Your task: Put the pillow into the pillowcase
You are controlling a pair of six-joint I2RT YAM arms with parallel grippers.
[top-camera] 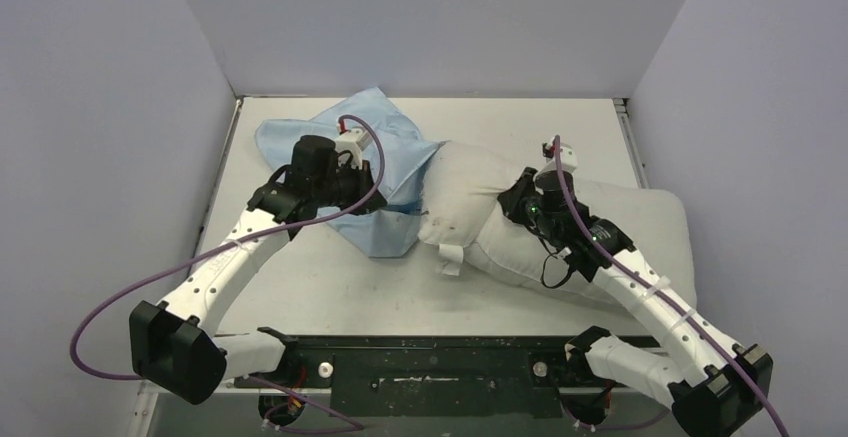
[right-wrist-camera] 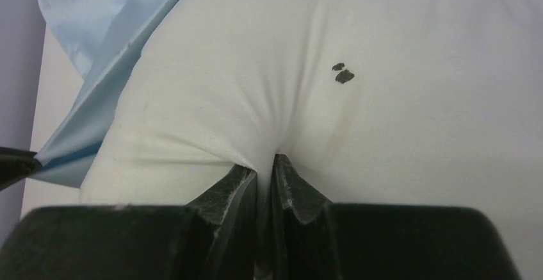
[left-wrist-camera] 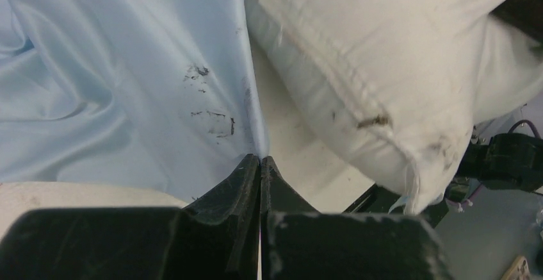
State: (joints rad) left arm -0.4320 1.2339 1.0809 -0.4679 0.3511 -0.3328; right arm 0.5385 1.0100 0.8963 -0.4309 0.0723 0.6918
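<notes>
Left arm point(top-camera: 225, 267) and right arm point(top-camera: 650, 297) reach over the surface point(top-camera: 330, 287). I see the pillow point(top-camera: 660, 217) across its right half, left end touching the pillowcase point(top-camera: 290, 137) at back left. Right fingers point(right-wrist-camera: 234, 190) pinch pillow fabric; left fingers point(left-wrist-camera: 243, 184) clamp the pillowcase edge.

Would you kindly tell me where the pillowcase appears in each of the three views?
Top external: the pillowcase lies at upper centre-left, partly under the left arm.
Left wrist: pillowcase fills the left half, its edge pinched in the left claw.
Right wrist: pillowcase sits in the upper-left corner.
Shared landmark: the pillow, immediately right of it in every view.
</notes>
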